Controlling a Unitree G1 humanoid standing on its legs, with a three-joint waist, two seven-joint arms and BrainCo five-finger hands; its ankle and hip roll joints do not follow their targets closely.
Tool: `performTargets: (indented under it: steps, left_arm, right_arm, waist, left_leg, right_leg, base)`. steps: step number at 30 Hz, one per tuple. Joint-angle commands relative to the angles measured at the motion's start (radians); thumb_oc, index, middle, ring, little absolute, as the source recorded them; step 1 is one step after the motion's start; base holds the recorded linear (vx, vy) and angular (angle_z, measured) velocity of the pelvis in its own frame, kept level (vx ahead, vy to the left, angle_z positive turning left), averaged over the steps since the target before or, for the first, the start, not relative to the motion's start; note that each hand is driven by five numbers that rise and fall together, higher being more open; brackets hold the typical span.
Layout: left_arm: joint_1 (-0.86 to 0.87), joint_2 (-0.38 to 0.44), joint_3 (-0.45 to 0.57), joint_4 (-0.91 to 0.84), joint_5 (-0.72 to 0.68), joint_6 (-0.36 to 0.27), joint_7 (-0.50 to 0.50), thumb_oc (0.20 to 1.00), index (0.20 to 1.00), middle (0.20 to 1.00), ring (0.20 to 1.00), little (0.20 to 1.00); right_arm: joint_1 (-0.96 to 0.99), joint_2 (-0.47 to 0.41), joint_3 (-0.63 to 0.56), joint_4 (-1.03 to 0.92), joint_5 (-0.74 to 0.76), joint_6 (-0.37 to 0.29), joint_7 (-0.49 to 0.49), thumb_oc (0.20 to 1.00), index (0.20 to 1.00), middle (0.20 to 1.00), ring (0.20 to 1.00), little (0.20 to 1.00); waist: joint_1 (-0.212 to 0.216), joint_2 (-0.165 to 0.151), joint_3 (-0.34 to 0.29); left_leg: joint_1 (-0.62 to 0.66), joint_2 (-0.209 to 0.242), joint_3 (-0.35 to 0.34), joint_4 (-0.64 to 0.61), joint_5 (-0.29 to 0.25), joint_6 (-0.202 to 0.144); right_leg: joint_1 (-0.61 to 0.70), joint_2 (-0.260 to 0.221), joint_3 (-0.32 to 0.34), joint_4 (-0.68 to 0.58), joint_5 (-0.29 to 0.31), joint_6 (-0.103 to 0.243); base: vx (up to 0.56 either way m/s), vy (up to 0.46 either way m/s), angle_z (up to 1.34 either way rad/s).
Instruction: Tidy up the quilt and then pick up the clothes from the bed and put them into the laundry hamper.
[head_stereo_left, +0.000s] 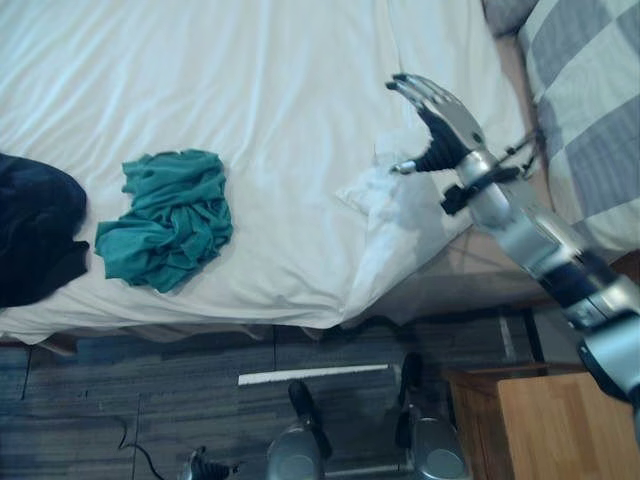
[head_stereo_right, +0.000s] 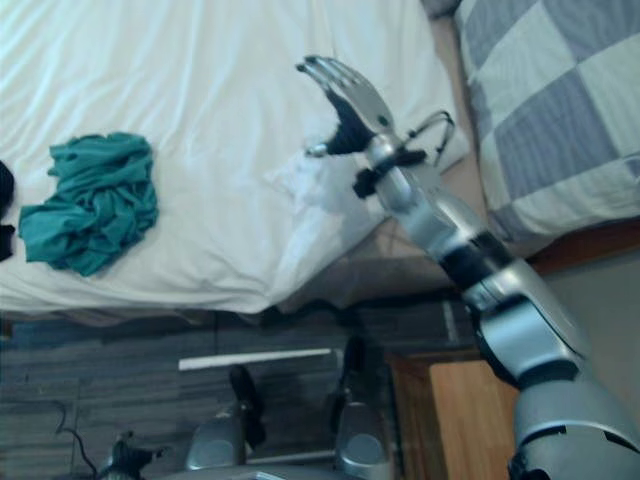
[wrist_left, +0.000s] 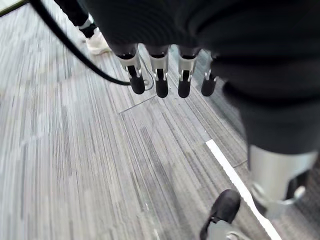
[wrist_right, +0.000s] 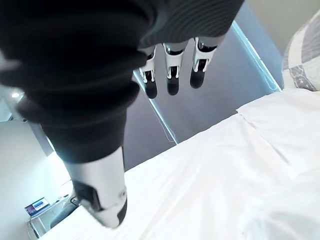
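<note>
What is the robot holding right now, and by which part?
Nothing. The right hand hangs open above the white quilt; the left hand hangs open over the grey floor.

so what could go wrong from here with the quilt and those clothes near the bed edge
The right hand hovers open above the quilt's folded-back corner; a shallow grab may leave it bunched. The teal garment lies close to the bed's near edge, so dragging the quilt might tip it onto the floor. The dark garment could slide off likewise.
</note>
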Motion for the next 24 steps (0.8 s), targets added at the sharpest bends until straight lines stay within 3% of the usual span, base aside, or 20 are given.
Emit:
performTargets:
  steps: [1, 4, 5, 11, 17, 18, 19, 24]
  left_arm:
    - [-0.092, 0.042, -0.017, 0.005, -0.064, -0.034, 0.046, 1.0, 1.0, 1.0, 1.0, 1.0]
    - [-0.129, 0.045, -0.016, -0.023, -0.091, -0.047, 0.06, 1.0, 1.0, 1.0, 1.0, 1.0]
    - [-0.142, 0.043, -0.019, -0.026, -0.095, -0.049, 0.064, 1.0, 1.0, 1.0, 1.0, 1.0]
    - [-0.16, 0.025, -0.014, -0.031, -0.088, -0.039, 0.083, 1.0, 1.0, 1.0, 1.0, 1.0]
    - [-0.152, -0.038, 0.023, -0.003, -0.062, 0.009, 0.074, 1.0, 1.0, 1.0, 1.0, 1.0]
    - [-0.15, -0.037, 0.02, -0.004, -0.062, 0.009, 0.074, 1.0, 1.0, 1.0, 1.0, 1.0]
    - [-0.139, -0.064, 0.017, 0.024, -0.022, 0.033, 0.054, 1.0, 1.0, 1.0, 1.0, 1.0]
    - [-0.138, -0.092, 0.01, 0.035, -0.033, 0.041, 0.025, 1.0, 1.0, 1.0, 1.0, 1.0]
  right_arm:
    - [-0.082, -0.052, 0.04, 0.051, 0.013, 0.014, -0.061, 1.0, 1.0, 1.0, 1.0, 1.0]
    - [-0.132, -0.067, 0.064, 0.165, 0.014, 0.037, -0.083, 1.0, 1.0, 1.0, 1.0, 1.0]
    - [-0.137, -0.066, 0.066, 0.198, 0.022, 0.043, -0.088, 0.2, 0.2, 0.2, 0.2, 0.2]
    - [-0.028, -0.081, -0.004, 0.258, 0.069, 0.053, -0.11, 0.2, 0.2, 0.2, 0.2, 0.2]
    - [0.527, -0.066, -0.286, -0.003, 0.08, 0.034, -0.11, 0.2, 0.2, 0.2, 0.2, 0.2]
    - [0.536, -0.066, -0.292, -0.009, 0.079, 0.036, -0.109, 0.561, 0.561, 0.561, 0.561, 0.561]
    - [0.801, 0.029, -0.429, -0.04, 0.148, 0.015, -0.105, 1.0, 1.0, 1.0, 1.0, 1.0]
    - [1.081, 0.226, -0.617, 0.138, 0.428, -0.015, -0.111, 1.0, 1.0, 1.0, 1.0, 1.0]
  waist:
    - [-0.01, -0.009, 0.047]
    - [-0.005, -0.006, 0.079]
    - [-0.005, -0.005, 0.088]
    - [-0.012, -0.006, 0.108]
    - [-0.074, -0.022, 0.043]
    - [-0.071, -0.023, 0.042]
    - [-0.114, -0.025, -0.021]
    - [-0.197, -0.031, -0.139]
  left_leg:
    - [-0.007, 0.128, -0.047, 0.008, 0.059, -0.063]
    - [-0.077, 0.132, -0.055, 0.035, 0.062, -0.065]
    - [-0.101, 0.135, -0.058, 0.053, 0.057, -0.065]
    - [-0.135, 0.135, -0.093, 0.122, 0.029, -0.063]
    - [-0.011, 0.121, -0.076, 0.084, 0.001, -0.053]
    - [-0.008, 0.121, -0.075, 0.082, 0.001, -0.053]
    - [0.067, 0.105, -0.06, 0.038, -0.004, -0.046]
    - [0.17, 0.096, -0.016, -0.045, 0.005, -0.046]
  right_leg:
    - [0.007, -0.046, 0.043, 0.122, -0.195, 0.082]
    - [-0.067, -0.059, 0.056, 0.17, -0.197, 0.084]
    - [-0.091, -0.062, 0.06, 0.187, -0.201, 0.083]
    - [-0.126, -0.061, 0.074, 0.241, -0.216, 0.076]
    - [-0.006, -0.038, 0.064, 0.178, -0.222, 0.068]
    - [-0.003, -0.038, 0.064, 0.176, -0.221, 0.068]
    - [0.063, -0.026, 0.069, 0.127, -0.214, 0.072]
    - [0.145, -0.02, 0.075, 0.044, -0.191, 0.089]
  base:
    - [-0.12, -0.046, 0.11]
    - [-0.15, -0.031, 0.07]
    - [-0.09, -0.021, -0.04]
    - [-0.07, -0.03, -0.1]
    - [0.08, 0.005, 0.11]
    - [0.26, 0.081, -0.14]
    - [0.26, 0.107, -0.19]
    - [0.23, 0.084, -0.26]
